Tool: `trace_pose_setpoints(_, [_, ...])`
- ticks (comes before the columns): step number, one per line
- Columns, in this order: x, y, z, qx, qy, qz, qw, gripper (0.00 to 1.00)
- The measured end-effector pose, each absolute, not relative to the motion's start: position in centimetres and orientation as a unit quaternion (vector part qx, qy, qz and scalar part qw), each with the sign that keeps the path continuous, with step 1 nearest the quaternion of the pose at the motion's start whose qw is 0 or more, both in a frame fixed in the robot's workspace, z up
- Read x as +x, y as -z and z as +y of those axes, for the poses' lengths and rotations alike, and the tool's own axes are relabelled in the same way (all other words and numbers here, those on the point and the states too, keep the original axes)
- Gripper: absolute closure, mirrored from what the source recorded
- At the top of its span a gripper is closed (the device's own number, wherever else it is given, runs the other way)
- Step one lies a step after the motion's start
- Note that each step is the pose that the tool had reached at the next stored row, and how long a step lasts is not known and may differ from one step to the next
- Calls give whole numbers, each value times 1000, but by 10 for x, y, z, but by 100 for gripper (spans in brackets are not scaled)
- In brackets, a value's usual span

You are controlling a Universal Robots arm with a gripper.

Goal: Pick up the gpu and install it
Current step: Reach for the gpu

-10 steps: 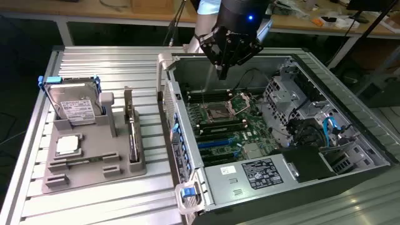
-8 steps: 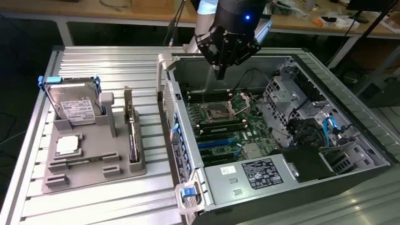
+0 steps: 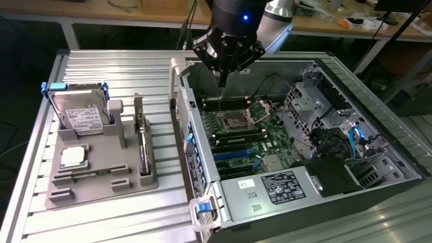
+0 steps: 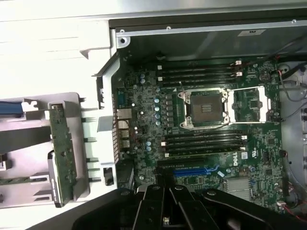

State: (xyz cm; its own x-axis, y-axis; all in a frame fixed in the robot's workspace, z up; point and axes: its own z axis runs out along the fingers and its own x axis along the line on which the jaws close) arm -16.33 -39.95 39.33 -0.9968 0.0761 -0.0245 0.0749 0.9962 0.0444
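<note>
So the gripper [image 3: 221, 85] hangs over the open PC case [image 3: 398, 162], fingers pinched together with nothing between them, tips pointing down at the motherboard [image 3: 246, 139] close to the open CPU socket [image 3: 238, 121]. The gpu [image 3: 142, 144] stands on its edge in the grey holder [image 3: 94, 174] over on the exterior view's left, well apart from the gripper and untouched. The hard drive [image 3: 80, 114] and a small silver chip [image 3: 73, 157] sit in that same holder.
</note>
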Motion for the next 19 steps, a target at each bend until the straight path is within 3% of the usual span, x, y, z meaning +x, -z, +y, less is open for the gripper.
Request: trace_pose_setpoints(19, [-250,-393,-403,38,-22,999,13,89])
